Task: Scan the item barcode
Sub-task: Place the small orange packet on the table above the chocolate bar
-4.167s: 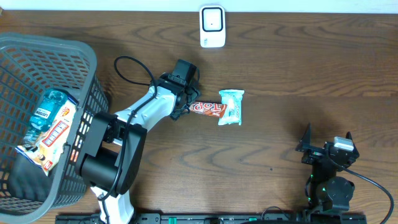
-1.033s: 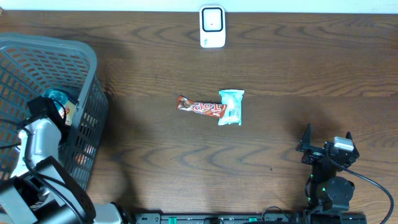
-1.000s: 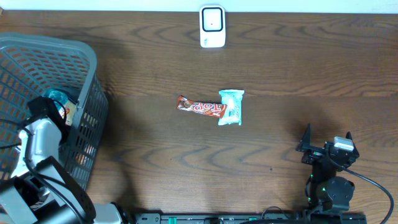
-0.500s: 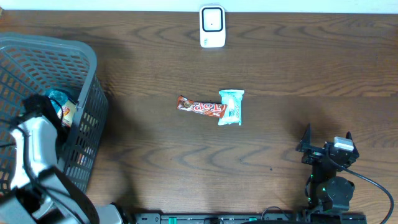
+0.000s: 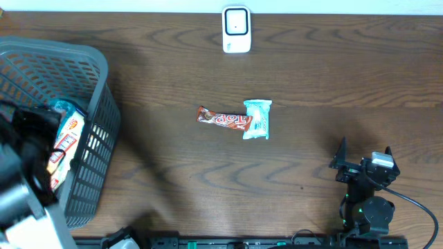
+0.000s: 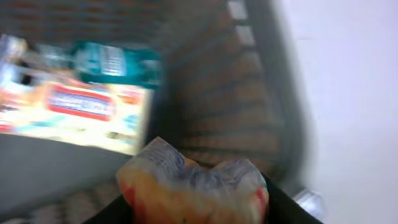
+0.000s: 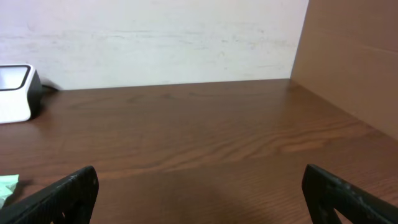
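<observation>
My left gripper is raised above the grey basket, shut on a crinkled orange, white and blue snack packet that fills the gap between its dark jaws. In the overhead view the left arm is a blur at the left edge, beside an orange-and-white packet. The white scanner stands at the table's far edge. Low at the right, my right gripper rests wide open and empty, its fingers far apart in the right wrist view.
A red candy bar and a mint-green packet lie touching mid-table. A yellow packet with a red label and a teal packet lie on the basket floor. The scanner shows far left in the right wrist view.
The left gripper has closed on the packet inside the basket, and the left arm has risen toward the camera and blurs. The right arm has not moved.
</observation>
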You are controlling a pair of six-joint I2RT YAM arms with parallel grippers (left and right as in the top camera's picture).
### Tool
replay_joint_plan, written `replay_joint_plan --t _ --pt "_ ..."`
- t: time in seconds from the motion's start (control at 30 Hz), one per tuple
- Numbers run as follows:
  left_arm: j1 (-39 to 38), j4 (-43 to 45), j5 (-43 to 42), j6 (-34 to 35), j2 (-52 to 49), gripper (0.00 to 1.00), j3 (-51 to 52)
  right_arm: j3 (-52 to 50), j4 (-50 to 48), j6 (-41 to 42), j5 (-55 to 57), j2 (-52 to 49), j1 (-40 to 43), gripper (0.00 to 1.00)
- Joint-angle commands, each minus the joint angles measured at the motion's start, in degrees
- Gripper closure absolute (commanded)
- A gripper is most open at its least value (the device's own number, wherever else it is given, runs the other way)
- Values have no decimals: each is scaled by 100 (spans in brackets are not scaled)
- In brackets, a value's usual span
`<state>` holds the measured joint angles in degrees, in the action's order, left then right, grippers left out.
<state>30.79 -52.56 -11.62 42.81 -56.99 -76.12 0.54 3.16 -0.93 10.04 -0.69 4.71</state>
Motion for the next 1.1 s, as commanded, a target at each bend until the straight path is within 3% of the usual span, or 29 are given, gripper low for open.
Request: replay_joint_plan --t 0.0,0.3,0.37,0.53,0.9,1.07 --pt "-402 238 -577 822 343 54 -39 -22 4 -87 -9 24 13 1" --pt "-2483 835 -249 1093 26 54 9 -22 4 -90 -9 24 13 1" --pt "-3220 1032 297 1154 -413 54 9 -22 4 -87 -9 24 13 1" --pt "-4179 1449 796 1156 -1436 54 9 -22 4 -90 -9 24 13 1" --pt "-5110 1762 1082 2354 -4308 54 9 -22 4 -90 -9 24 13 1" --pt "-5318 2277 1082 2546 -5125 54 9 -22 4 -90 -9 24 13 1"
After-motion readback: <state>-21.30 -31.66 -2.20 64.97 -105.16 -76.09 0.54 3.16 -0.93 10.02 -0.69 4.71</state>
